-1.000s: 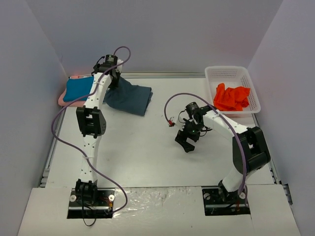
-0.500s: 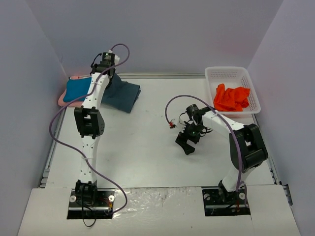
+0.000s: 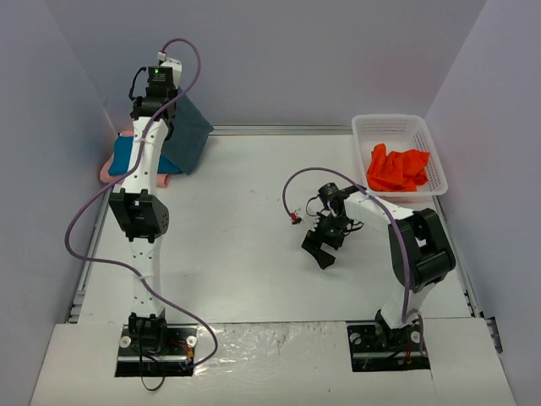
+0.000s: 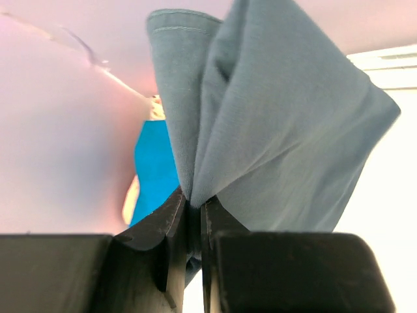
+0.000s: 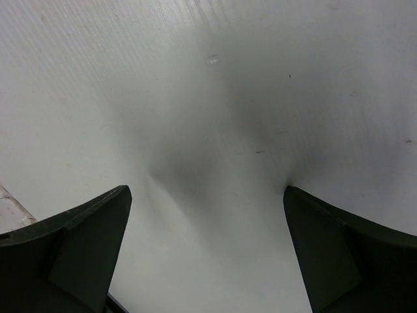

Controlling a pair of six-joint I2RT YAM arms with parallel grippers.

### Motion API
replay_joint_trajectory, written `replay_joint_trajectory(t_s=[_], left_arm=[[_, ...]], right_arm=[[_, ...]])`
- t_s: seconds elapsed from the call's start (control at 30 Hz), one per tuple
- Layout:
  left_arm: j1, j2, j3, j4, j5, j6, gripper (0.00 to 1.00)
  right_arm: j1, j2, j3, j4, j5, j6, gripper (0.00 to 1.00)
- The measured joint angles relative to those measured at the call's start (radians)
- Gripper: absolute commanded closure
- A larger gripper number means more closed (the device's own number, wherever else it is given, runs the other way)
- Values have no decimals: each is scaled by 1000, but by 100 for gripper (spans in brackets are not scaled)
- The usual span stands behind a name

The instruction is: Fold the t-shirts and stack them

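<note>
My left gripper (image 3: 166,118) is shut on the slate blue-grey t-shirt (image 3: 188,135) and holds it lifted at the far left, hanging over the stack. In the left wrist view the grey cloth (image 4: 273,124) is pinched between the shut fingers (image 4: 195,208). Below it lies the folded teal-blue t-shirt (image 3: 128,156), also in the left wrist view (image 4: 153,169), on the pale pink t-shirt (image 3: 108,172). The orange-red t-shirt (image 3: 397,167) lies crumpled in the white basket (image 3: 372,127). My right gripper (image 3: 319,247) is open and empty just above the bare table (image 5: 215,130).
The white lattice basket stands at the far right corner. Grey walls close in the table on the left, back and right. A purple cable (image 3: 292,182) loops beside the right arm.
My left gripper has lifted the slate t-shirt off the table and carried it left and back, over the teal shirt. The right arm has barely moved.
</note>
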Motion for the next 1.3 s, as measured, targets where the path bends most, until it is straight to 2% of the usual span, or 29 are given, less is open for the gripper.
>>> replay_joint_trajectory(t_s=[0.43,0.7,1.07,1.3], left_arm=[[53,-18,-15,5,-8,16,98],[72,-18,-48,37,-29,92,98],[220,-13,-83,110,-27,158,98],[245,6,-143,143,-21,195,98]], right_arm=[[0,3,-1,11,27,18,0],[0,5,0,12,33,24,0],[-2,40,37,-16,37,48,0],[-17,47,45,-19,35,56,0]])
